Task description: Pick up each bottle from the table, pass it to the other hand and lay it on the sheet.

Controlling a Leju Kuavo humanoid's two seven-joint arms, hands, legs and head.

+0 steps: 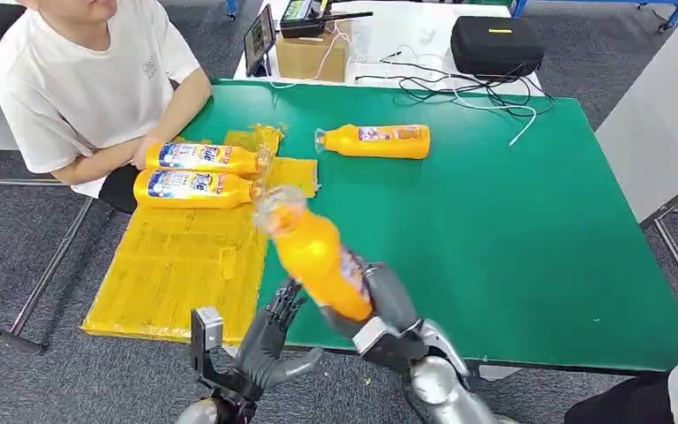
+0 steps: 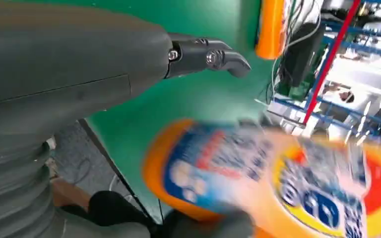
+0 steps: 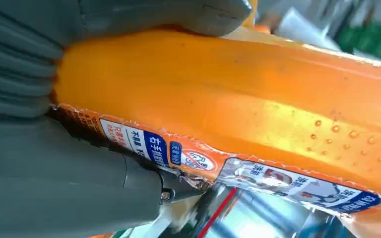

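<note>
Person: sits at the far left of the bench (image 1: 512,265), in a white shirt (image 1: 79,79), one forearm (image 1: 154,132) resting by the two bottles on the sheet.
Sheet: the yellow sheet (image 1: 177,265) lies on the left part of the green bench and reaches to its near edge.
Bottles on the sheet: two orange bottles lie side by side at the far end of the sheet, the far one (image 1: 201,157) and the near one (image 1: 196,188), touching or almost touching, their caps pointing right.
Left hand: the left hand (image 1: 269,340) is at the near edge of the bench, just beside the sheet's near right corner. It is released, fingers (image 2: 206,55) apart and pointing up, holding nothing. It is just beside the held bottle; I cannot tell if it touches it.
Held bottle: the orange bottle (image 1: 318,256) is in the air above the near middle of the bench, tilted, its cap end toward the far left and over the right edge of the sheet. It is blurred in the head view. In the left wrist view its blue and white label (image 2: 258,173) is close to the camera.
Right hand: the right hand (image 1: 387,305) is grasping the held bottle at its lower end, the thumb (image 3: 168,15) pressed on the orange body (image 3: 238,99).
Bottle on the bench: one more orange bottle (image 1: 380,141) lies on its side on the far middle of the bench, its cap end close to the sheet, cap pointing left.
Far things: a cardboard box (image 1: 311,55), a black case (image 1: 496,44) and cables (image 1: 459,88) are on a white table behind the bench.
</note>
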